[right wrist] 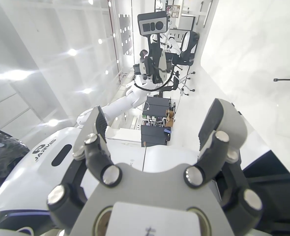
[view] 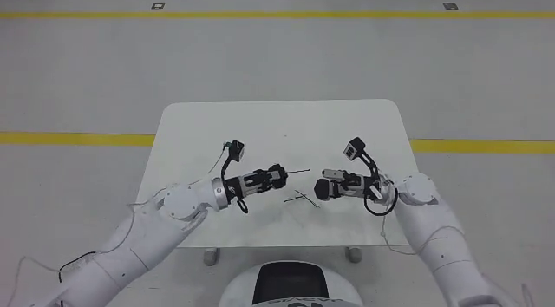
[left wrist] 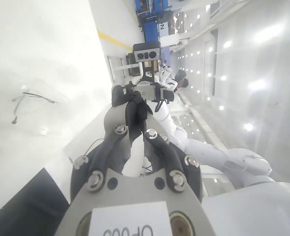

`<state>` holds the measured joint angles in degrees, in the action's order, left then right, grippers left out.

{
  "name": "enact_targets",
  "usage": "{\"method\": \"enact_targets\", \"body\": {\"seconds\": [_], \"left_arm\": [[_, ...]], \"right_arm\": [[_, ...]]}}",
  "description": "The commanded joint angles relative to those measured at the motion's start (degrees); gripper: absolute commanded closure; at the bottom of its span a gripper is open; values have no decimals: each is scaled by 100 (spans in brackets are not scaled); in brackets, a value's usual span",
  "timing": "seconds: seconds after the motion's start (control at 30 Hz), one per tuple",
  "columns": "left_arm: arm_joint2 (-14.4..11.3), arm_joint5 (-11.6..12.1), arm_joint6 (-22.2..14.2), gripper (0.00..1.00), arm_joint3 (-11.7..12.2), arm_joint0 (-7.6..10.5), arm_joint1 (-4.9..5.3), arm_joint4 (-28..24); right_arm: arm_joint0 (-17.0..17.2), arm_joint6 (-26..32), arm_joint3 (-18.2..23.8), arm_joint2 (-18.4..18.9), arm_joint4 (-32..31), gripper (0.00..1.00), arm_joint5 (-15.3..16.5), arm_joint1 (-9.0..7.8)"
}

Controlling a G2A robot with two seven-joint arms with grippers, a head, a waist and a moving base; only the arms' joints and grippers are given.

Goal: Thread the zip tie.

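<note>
**A:** Where does it all sit on the table (view: 260, 125)?

**B:** Toward its near edge, about midway along. The left pincer (view: 279, 174) and right pincer (view: 325, 181) face each other above that strip, with a gap between them.

**A:** And their jaws?

**B:** The left pincer (left wrist: 135, 104) has its tips pressed together. In the top view a thin black zip tie (view: 297, 171) sticks out from them toward the right pincer, so I read it as clamped on that tie. The right pincer (right wrist: 157, 121) has its jaws wide apart and nothing between them.

**A:** Anything else there?

**B:** A few loose zip ties (view: 301, 197) lie crossed on the table, just nearer the near edge than the gap between the pincers. The left wrist view also shows them (left wrist: 34, 96).

**A:** How will the zip tie handle?

**B:** It is probably almost weightless, springy rather than stiff, and slick. A long free end would likely sag or wobble, and a weak pinch could let it slide. I'd hold it on the flat of the strap close to the end being guided, and grip the other end close behind the head so the slot stays steady. The aim has to be fine, since tail and slot are both tiny.
</note>
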<state>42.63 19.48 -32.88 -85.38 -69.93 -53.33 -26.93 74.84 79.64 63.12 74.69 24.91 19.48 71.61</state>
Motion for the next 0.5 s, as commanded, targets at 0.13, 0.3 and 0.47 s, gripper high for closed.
{"method": "enact_targets", "body": {"seconds": [0.13, 0.3, 0.47], "left_arm": [[1, 0, 3, 100, -5, 4, 0, 18], [-25, -268, -98, 100, 126, -107, -48, -689], [-20, -527, -858, 100, 391, -189, -104, -1825]], "right_arm": [[-1, 0, -1, -1, 1, 0, 0, -1], [40, -93, 43, -41, 89, 0, -17, 8], [-14, 0, -106, -10, 354, 0, 0, -7]]}}
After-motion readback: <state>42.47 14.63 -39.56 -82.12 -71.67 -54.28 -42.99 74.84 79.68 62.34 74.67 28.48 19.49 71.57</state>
